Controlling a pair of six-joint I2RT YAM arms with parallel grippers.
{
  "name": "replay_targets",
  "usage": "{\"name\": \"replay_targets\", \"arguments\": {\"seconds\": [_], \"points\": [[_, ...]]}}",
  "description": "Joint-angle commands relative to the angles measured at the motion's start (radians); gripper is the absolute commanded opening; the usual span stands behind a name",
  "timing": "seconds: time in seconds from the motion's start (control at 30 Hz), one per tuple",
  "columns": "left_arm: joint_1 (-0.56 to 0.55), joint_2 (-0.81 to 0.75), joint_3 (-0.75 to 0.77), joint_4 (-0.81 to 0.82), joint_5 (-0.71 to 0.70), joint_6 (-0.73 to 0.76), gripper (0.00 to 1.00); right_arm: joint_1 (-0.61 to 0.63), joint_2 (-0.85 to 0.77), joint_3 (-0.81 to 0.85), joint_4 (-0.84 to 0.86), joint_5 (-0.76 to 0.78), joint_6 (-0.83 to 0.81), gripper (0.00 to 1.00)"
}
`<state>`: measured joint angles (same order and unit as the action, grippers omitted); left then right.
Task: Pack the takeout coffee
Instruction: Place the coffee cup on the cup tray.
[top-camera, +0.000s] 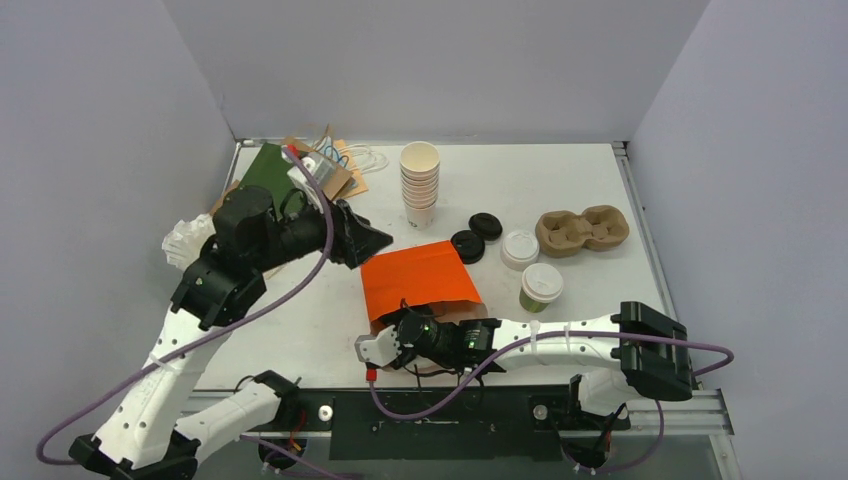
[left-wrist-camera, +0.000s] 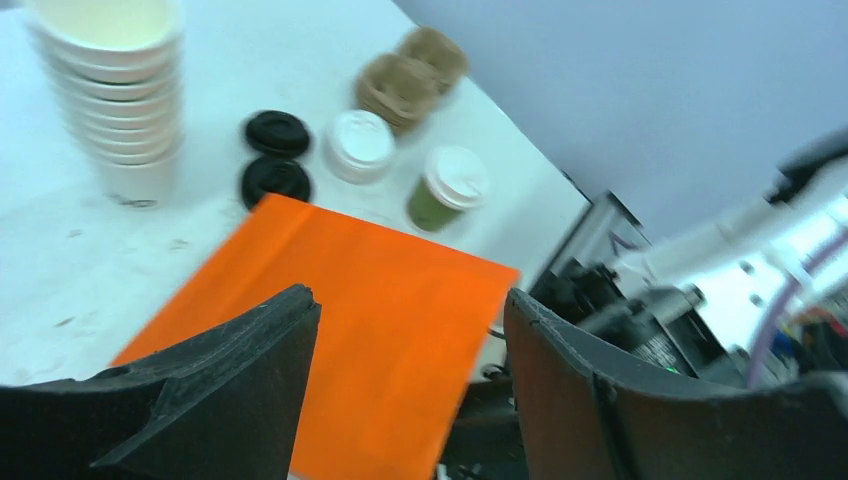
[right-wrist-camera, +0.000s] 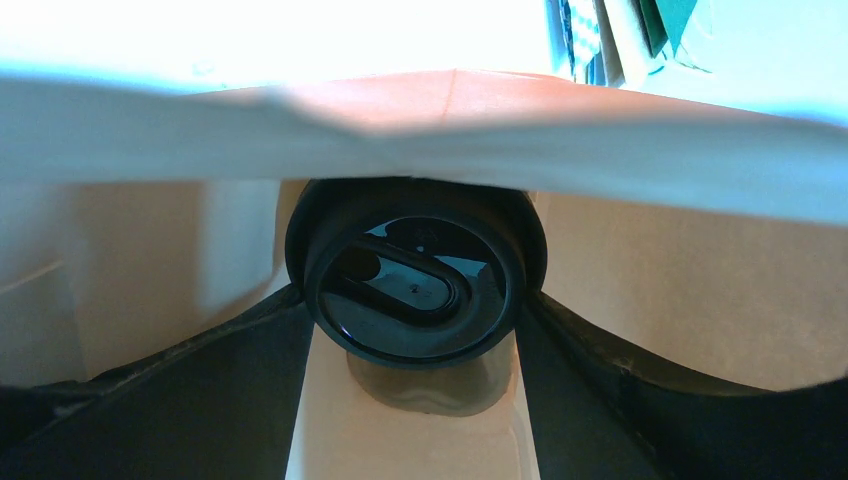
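Observation:
An orange paper bag (top-camera: 415, 275) lies flat on the table with its mouth toward the arms. My right gripper (top-camera: 410, 325) reaches into that mouth. In the right wrist view its fingers press both sides of a black-lidded takeout coffee (right-wrist-camera: 415, 275), which lies on its side within the bag's pale interior (right-wrist-camera: 650, 280). A second takeout coffee (top-camera: 541, 287), olive-green with a white lid, stands upright to the right of the bag. My left gripper (top-camera: 375, 240) hovers open by the bag's far left corner. Between its fingers only the orange bag (left-wrist-camera: 350, 310) shows.
A stack of lidless white cups (top-camera: 420, 185) stands behind the bag. Two loose black lids (top-camera: 476, 235) and a white lid (top-camera: 519, 248) lie to its right. A brown pulp cup carrier (top-camera: 582, 230) sits at the back right. Paper bags (top-camera: 300, 165) are piled at the back left.

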<state>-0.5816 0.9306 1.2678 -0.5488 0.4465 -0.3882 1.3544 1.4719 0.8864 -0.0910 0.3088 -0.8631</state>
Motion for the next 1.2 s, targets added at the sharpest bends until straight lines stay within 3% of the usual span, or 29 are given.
{"name": "replay_targets", "arguments": {"seconds": [0.0,0.2,0.3,0.43,0.73,1.17], "points": [[0.173,0.055,0.034,-0.051,-0.076,0.006,0.64,-0.008,0.014,0.039,-0.005,-0.008,-0.004,0.29],[0.456,0.157,-0.205,0.230,0.136,-0.178,0.64,-0.008,0.024,0.059,-0.024,-0.012,-0.004,0.28],[0.508,0.210,-0.339,0.421,0.150,-0.257,0.64,-0.007,0.023,0.065,-0.033,-0.011,-0.004,0.28],[0.498,0.303,-0.397,0.524,0.125,-0.277,0.64,-0.014,0.020,0.066,-0.030,-0.018,-0.002,0.28],[0.350,0.495,-0.405,0.592,-0.057,-0.186,0.63,-0.032,0.008,0.073,-0.035,-0.046,-0.006,0.28],[0.330,0.645,-0.462,0.696,-0.149,-0.213,0.60,-0.041,0.035,0.114,-0.069,-0.071,-0.014,0.28]]}}
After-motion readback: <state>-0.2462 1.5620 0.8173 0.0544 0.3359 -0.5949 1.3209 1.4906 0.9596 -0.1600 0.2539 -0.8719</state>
